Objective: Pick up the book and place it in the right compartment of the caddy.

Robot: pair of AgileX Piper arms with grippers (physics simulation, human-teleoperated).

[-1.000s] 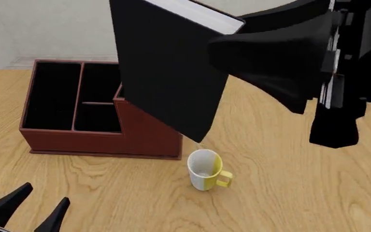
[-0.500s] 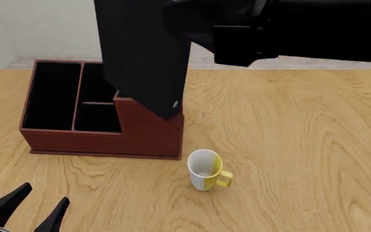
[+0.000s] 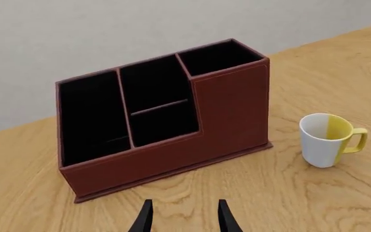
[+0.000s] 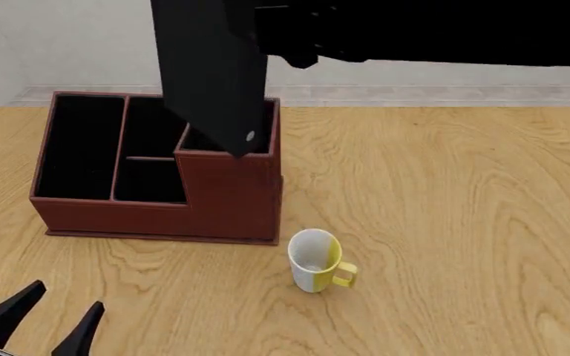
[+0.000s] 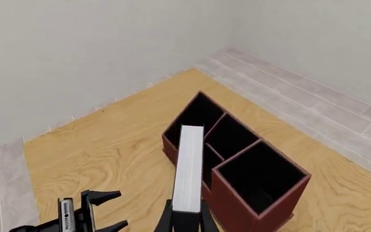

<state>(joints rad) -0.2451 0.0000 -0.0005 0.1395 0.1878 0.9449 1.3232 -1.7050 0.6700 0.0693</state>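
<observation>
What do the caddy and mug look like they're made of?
The caddy looks like reddish-brown leather or leatherette: matte panels with pale stitch-like edging and a black lining. The mug looks like glazed ceramic, smooth, half white and half yellow. Both are simulator renders, so this is appearance only.

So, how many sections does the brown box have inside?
4. The box has a long section at its left end, two small ones in the middle, rear and front, and a tall square one at the right. None seems hidden.
</observation>
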